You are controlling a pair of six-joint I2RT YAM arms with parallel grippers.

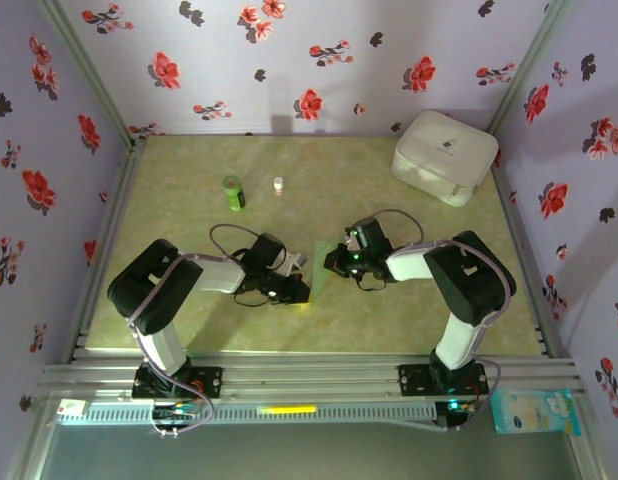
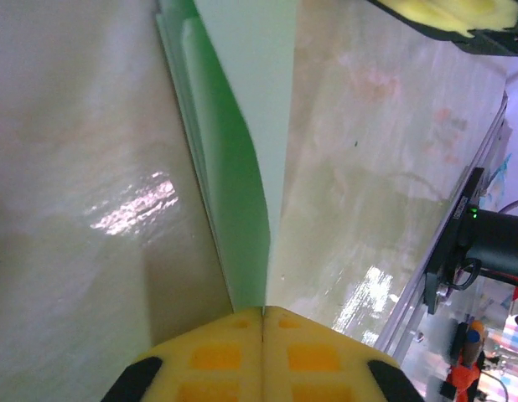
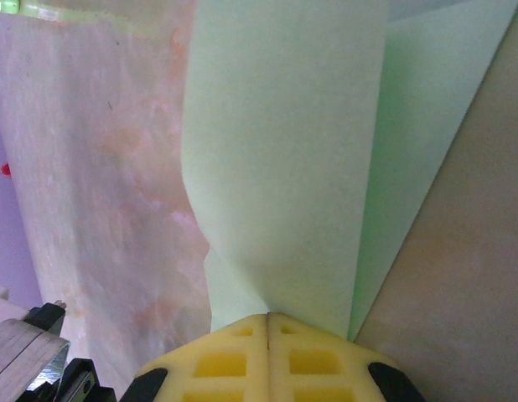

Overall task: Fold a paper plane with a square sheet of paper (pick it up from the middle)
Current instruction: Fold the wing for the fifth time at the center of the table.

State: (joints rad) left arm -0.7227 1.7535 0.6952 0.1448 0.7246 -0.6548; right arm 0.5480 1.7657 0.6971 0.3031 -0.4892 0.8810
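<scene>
Your left gripper [image 2: 263, 320] is clamped on the thin, pale green square sheet of paper [image 2: 242, 167]. Its yellow foam pads [image 2: 213, 356] are pressed together with the paper's edge pinched in the seam. From there the sheet runs away as a narrow strip standing on edge, with layered edges along one side.

Your right gripper [image 3: 268, 322] is closed on the same sheet, which rises from its pads as a broad curved panel with a second layer behind it.

Take the small dark green cylindrical bottle [image 1: 234, 192] as your mark. The paper sits nearer to you than the bottle and to its right, over the yellowish table [image 1: 439, 310]. The two grippers face each other close together, one on either side of it. The white rounded plastic case [image 1: 444, 155] stands well to the bottle's right.
</scene>
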